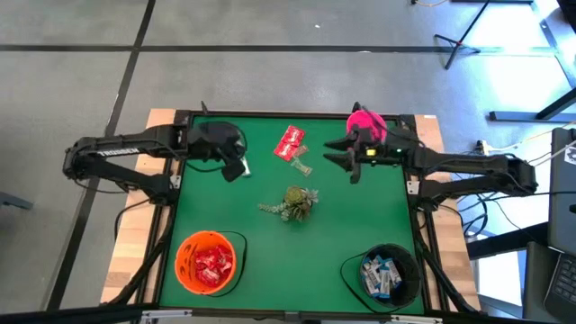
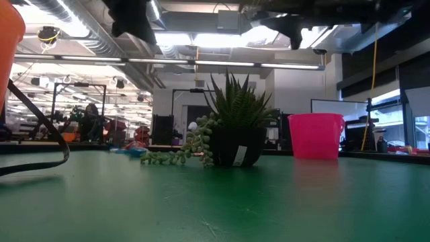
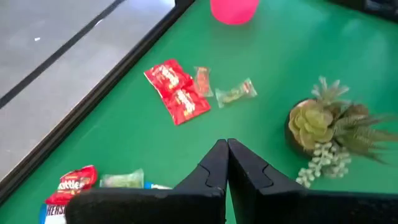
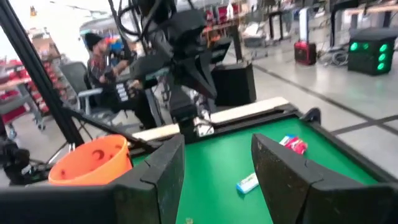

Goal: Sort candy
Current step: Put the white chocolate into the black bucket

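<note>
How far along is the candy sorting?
Done: red packets fill the orange bowl, white-and-blue ones the black bowl. In hand: nothing; left gripper shut, right gripper open, both empty. Left: loose candy near the table's far edge.

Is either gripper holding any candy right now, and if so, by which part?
No. The left gripper is shut on nothing above the table; the right gripper is open and empty.

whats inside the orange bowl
The orange bowl holds a pile of shiny red candy packets, seen from above. Whatever lies beneath that top layer is covered. The black bowl holds the white-and-blue packets.
</note>
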`<action>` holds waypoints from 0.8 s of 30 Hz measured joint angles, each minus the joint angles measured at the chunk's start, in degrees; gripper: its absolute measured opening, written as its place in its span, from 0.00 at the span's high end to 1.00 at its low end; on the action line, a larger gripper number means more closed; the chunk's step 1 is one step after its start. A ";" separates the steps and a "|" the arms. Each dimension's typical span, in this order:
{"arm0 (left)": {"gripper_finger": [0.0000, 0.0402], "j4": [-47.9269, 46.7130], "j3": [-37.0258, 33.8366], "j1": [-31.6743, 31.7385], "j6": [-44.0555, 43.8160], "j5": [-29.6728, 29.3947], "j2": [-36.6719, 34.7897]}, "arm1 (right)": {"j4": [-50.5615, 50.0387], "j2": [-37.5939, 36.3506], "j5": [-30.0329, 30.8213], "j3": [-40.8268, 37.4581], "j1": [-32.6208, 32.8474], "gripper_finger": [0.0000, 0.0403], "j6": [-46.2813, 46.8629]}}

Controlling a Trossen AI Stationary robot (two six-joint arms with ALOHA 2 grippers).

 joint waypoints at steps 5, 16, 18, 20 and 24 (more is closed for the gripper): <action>1.00 -4.82 0.02 -0.66 -1.04 -0.30 3.11 | -0.71 4.86 -0.84 3.06 1.31 0.54 -0.85; 0.76 -7.06 0.02 2.40 -9.37 0.48 21.52 | -1.12 6.07 -2.52 5.41 1.31 0.54 -2.52; 0.69 -7.06 0.02 3.02 -9.90 -0.01 24.81 | -2.32 6.04 -2.52 5.41 1.31 0.54 -2.53; 0.62 -7.02 0.02 3.18 -9.21 0.48 27.61 | -4.01 6.05 -2.52 5.41 1.30 0.54 -2.57; 0.53 -6.49 0.02 2.24 -6.56 0.88 32.67 | -6.70 6.04 -2.52 5.41 1.29 0.54 -3.42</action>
